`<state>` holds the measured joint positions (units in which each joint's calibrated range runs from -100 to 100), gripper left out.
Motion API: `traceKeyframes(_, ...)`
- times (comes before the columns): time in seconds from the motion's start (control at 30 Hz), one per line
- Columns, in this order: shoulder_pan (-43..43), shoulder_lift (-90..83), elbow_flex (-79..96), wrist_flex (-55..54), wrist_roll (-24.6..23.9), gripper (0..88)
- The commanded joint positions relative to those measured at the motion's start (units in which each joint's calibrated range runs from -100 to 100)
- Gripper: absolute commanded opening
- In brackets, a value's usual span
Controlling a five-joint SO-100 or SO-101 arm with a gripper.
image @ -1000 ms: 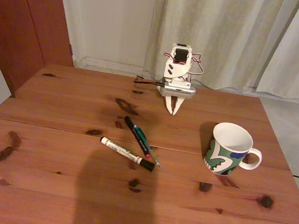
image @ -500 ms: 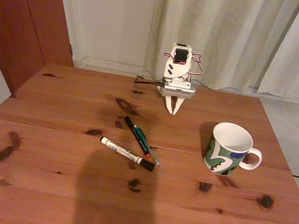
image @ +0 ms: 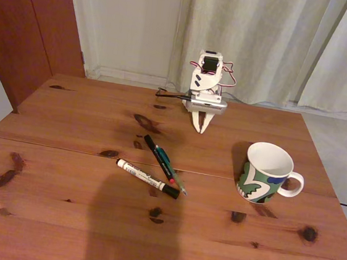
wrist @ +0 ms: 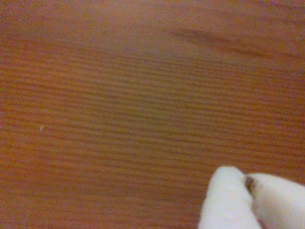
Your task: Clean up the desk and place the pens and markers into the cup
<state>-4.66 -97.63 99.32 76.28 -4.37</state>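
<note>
Nothing has moved since a second ago: arm, pens and cup sit exactly where they were. Over at the far side of the table (image: 60, 205), the white arm is folded down on itself, and its pincer (image: 201, 130) points toward the wood with both fingers pressed together, gripping nothing. Up close in the wrist view, the pincer (wrist: 249, 183) shows two white tips meeting at the bottom right, with bare reddish boards beneath.

Now the middle of the table, in the fixed view. A white marker (image: 146, 178) with a black cap lies on a slant, cap end toward the right. Just behind it, a teal-green pen (image: 160, 157) runs diagonally, and a thin black pen (image: 173, 178) with a red end lies right alongside it; their lower ends come close to the marker's cap. All three are flat on the wood, well apart from the pincer.

Off to the right stands the cup (image: 267, 174), upright, handle pointing right, its white inside showing.
</note>
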Motion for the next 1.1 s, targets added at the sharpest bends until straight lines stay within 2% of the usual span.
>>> traceKeyframes(0.0,0.52,-0.39,0.32,0.76,0.29,0.8)
traceKeyframes(0.57,0.19,1.6,-3.02,0.84,0.23,0.8)
traceKeyframes(1.07,0.76,39.33,-28.81,-0.53,-0.19,0.7)
